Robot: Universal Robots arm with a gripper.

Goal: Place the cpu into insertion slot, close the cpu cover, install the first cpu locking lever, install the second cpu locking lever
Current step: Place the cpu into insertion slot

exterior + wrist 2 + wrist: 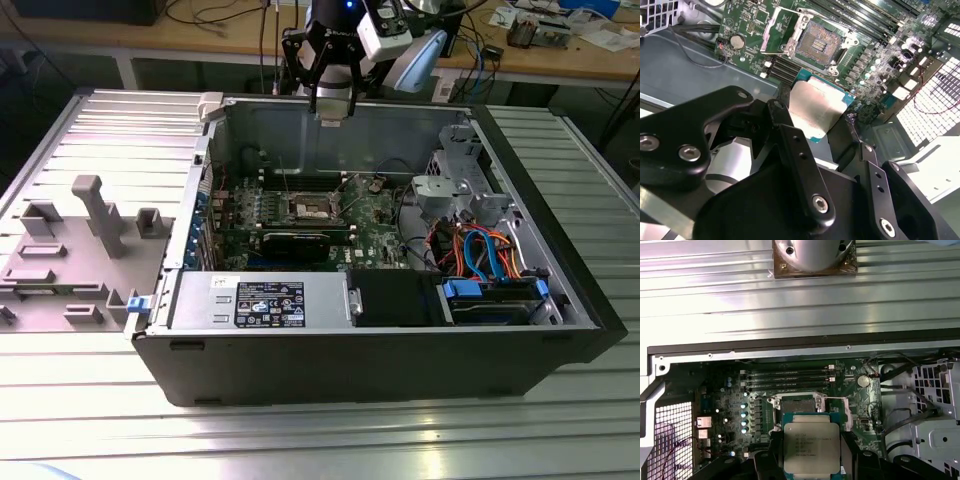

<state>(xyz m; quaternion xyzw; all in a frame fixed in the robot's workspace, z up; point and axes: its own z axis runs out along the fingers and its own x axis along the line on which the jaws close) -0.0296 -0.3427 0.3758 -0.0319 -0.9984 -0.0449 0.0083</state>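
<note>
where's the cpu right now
In both wrist views the small square silver-topped cpu sits clamped in the black gripper, raised clear of the open dark square insertion slot.

The exterior view stands off the arm, high and well back, looking down at a slant into the open computer case (380, 350). The first wrist view faces almost straight down on the motherboard (840, 385). The second wrist view looks across it at a slant, much nearer. Both wrist views share the insertion slot (799, 402) (821, 44) and the cpu (811, 450) (815, 107).
</note>
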